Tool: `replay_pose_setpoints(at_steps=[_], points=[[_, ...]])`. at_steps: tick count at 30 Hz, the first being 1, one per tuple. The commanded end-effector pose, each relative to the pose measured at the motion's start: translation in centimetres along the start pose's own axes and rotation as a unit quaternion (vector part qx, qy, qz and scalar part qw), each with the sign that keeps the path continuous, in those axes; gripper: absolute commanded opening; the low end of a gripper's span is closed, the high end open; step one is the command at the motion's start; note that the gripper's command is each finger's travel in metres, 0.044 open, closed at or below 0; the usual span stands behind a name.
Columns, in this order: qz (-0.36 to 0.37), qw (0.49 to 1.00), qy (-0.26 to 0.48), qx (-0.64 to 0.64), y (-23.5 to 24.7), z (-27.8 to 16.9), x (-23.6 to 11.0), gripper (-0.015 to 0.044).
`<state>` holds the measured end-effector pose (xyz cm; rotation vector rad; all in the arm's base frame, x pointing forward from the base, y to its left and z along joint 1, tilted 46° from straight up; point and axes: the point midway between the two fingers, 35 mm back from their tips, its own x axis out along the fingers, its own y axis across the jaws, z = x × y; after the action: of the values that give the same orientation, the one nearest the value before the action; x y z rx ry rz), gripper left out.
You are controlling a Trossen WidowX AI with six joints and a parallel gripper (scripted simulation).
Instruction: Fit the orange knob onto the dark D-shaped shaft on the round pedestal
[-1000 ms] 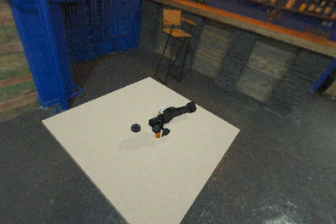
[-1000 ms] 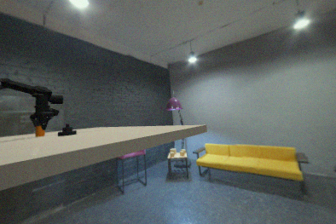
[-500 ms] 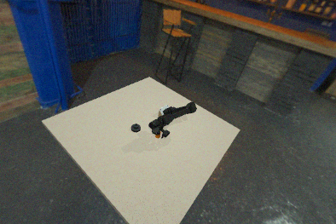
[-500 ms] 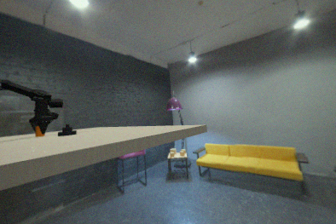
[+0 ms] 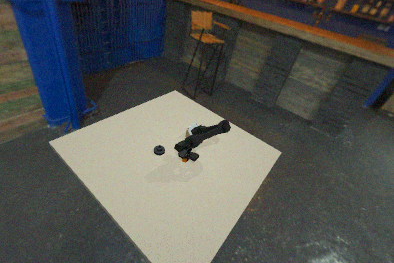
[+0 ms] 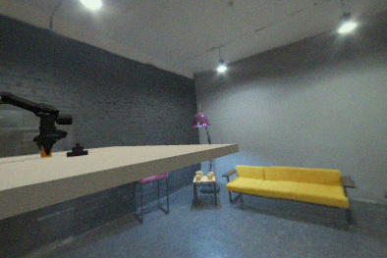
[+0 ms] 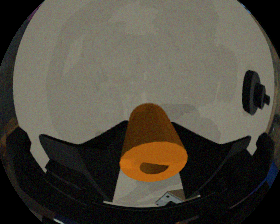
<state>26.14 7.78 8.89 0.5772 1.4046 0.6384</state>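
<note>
The orange knob [image 5: 185,160] [image 6: 45,153] [image 7: 151,141] stands on the pale table [image 5: 125,192] [image 6: 128,160], its hole end facing the wrist camera. My gripper [image 5: 186,156] [image 6: 47,147] [image 7: 148,125] is down over it, with a dark finger pressed against each side, so it is shut on the knob. The dark round pedestal with its short shaft [image 5: 159,150] [image 6: 77,151] [image 7: 253,95] stands a short way to the knob's side, apart from it. The shaft's flat side cannot be made out.
The arm reaches across the table from its white base [image 5: 193,129]. A bar counter with a stool [image 5: 206,42] stands beyond the table's far edge. A blue pillar [image 5: 47,42] stands at the left.
</note>
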Motion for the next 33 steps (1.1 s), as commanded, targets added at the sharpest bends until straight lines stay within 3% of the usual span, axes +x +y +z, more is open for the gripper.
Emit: replay_pose_setpoints(at_steps=[1,5,25,33], points=[[0.002,1.000,0.000,0.002,0.1,0.0,0.0,0.0092],[-0.002,1.000,-0.006,0.003,-0.1,0.4,-1.4,0.0000],[-0.019,0.999,-0.039,0.014,-0.1,0.0,-13.1,0.0000],[-0.019,0.999,-0.040,0.015,-0.1,-0.2,-13.9,0.0000]])
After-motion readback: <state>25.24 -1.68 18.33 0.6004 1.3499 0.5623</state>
